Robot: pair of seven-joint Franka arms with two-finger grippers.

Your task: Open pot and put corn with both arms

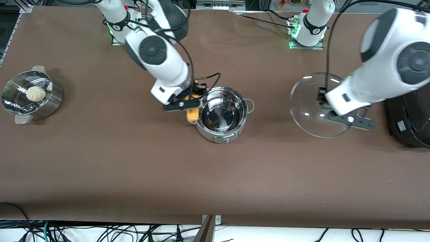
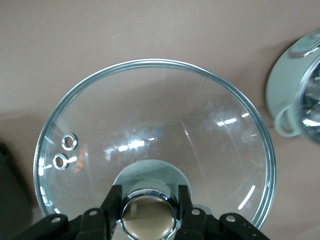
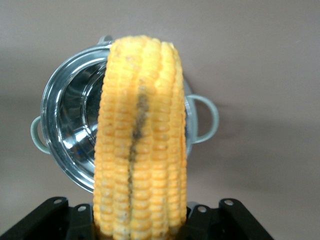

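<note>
the pot (image 1: pixel 222 114) sits open near the middle of the table (image 1: pixel 134 174), its steel bowl bare inside, so the opening half looks done to me. my left gripper (image 1: pixel 349 118) is clamped on the metal knob (image 2: pixel 149 216) of the glass lid (image 1: pixel 314 107), which i hold tilted in the air over the table toward the left arm's end, at about 3 o'clock from the pot and well apart from it. my right gripper (image 1: pixel 188 104) grips the corn (image 1: pixel 192 114) by one end, and the cob hangs over the pot's rim at roughly its 9 o'clock edge (in the right wrist view the cob (image 3: pixel 140 140) covers much of the pot's mouth (image 3: pixel 75 130)). as i judge it, what is left is to bring the cob over the opening and let it go; whether the lid goes back on afterwards the task does not say.

my count: one pot, one lid, one corn cob, two arms with two grippers. also one steamer basket (image 1: pixel 50 97) at the right arm's end holding one pale bun (image 1: pixel 36 93), and one black cooker (image 1: pixel 408 117) at the left arm's end, just beside my left arm.
</note>
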